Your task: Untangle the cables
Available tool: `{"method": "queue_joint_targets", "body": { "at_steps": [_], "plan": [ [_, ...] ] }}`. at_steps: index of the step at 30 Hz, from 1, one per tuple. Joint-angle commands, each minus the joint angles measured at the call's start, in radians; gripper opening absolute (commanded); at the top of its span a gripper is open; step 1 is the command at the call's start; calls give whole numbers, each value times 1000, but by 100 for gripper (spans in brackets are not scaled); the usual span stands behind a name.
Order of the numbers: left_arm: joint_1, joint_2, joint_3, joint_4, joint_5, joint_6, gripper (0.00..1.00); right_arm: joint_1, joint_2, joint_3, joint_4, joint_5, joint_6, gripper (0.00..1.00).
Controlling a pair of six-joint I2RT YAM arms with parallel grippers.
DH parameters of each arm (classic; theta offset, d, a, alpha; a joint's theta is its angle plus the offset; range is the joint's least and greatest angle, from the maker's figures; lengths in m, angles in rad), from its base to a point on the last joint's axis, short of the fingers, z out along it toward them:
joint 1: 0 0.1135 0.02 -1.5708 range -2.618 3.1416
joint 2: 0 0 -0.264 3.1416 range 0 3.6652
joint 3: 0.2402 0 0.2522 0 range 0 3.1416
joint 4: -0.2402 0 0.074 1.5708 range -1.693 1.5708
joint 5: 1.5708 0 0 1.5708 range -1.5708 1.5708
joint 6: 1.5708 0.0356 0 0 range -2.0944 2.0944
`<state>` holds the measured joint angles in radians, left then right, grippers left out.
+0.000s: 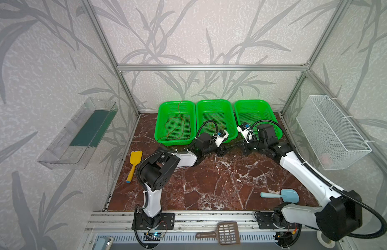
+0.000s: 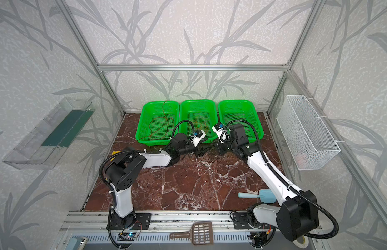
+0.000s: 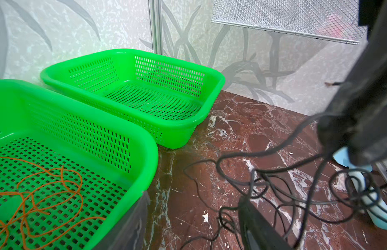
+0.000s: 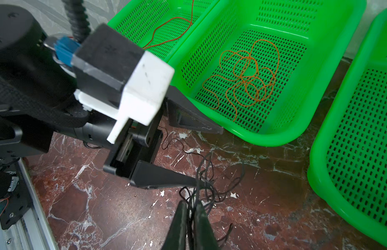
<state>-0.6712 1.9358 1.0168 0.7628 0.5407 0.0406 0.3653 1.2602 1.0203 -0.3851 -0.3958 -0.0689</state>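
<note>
One orange cable point(image 4: 248, 75) lies bunched in the middle basket point(image 1: 213, 100). The red cable point(image 1: 177, 127) lies in the left basket point(image 1: 176, 102), just beside the middle basket. The black cable point(image 4: 206, 188) hangs in a tangle above the desk point(image 1: 209, 184), just in front of the middle basket. The right jaws pinch the black cable. The left jaws stand part open, with one tip touching the tangle.

A dark red-brown marble-patterned slab point(image 1: 209, 190) with white veins makes the floor. Pale textured walls point(image 1: 209, 32) printed with grey leaves rise behind it and on both sides, framed by silver aluminium bars point(image 1: 209, 67). Left of the slab, a clear plastic shelf tray point(image 1: 58, 155) hangs on the wall; right of it, a white wire-mesh basket point(image 1: 331, 134). The light is soft and even.
</note>
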Motion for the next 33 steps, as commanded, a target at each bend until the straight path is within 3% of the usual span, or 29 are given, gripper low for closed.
{"method": "queue_joint_targets", "body": {
  "at_steps": [1, 5, 8, 10, 12, 15, 22, 29, 30, 33],
  "plan": [
    [-11, 23, 45, 21, 25, -6, 63, 9, -18, 30, -3, -20, -4, 11],
    [-16, 32, 59, 24, 24, -7, 47, 12, -17, 22, 4, -14, 3, 11],
    [-18, 22, 62, 17, 16, -5, 26, 12, -18, 9, 20, 4, 17, 11],
    [-19, 1, 55, -10, -16, 11, 10, 11, -22, -7, 28, 66, 34, 11],
    [-20, -33, 39, -55, -54, 36, 0, 6, -27, -26, 33, 165, 66, 11],
    [-18, -104, -2, -117, -120, 74, 0, -23, -39, -78, 63, 270, 134, 11],
    [-13, -263, -53, -285, -270, 154, 0, -127, 4, -221, 134, 321, 291, 11],
    [-5, -348, -45, -410, -286, 217, 0, -141, 67, -247, 97, 336, 287, 14],
    [-6, -353, -41, -419, -284, 218, 0, -140, 68, -249, 101, 321, 281, 17],
    [-7, -362, -32, -429, -264, 215, 0, -139, 59, -247, 134, 204, 232, 45]
  ]
}}
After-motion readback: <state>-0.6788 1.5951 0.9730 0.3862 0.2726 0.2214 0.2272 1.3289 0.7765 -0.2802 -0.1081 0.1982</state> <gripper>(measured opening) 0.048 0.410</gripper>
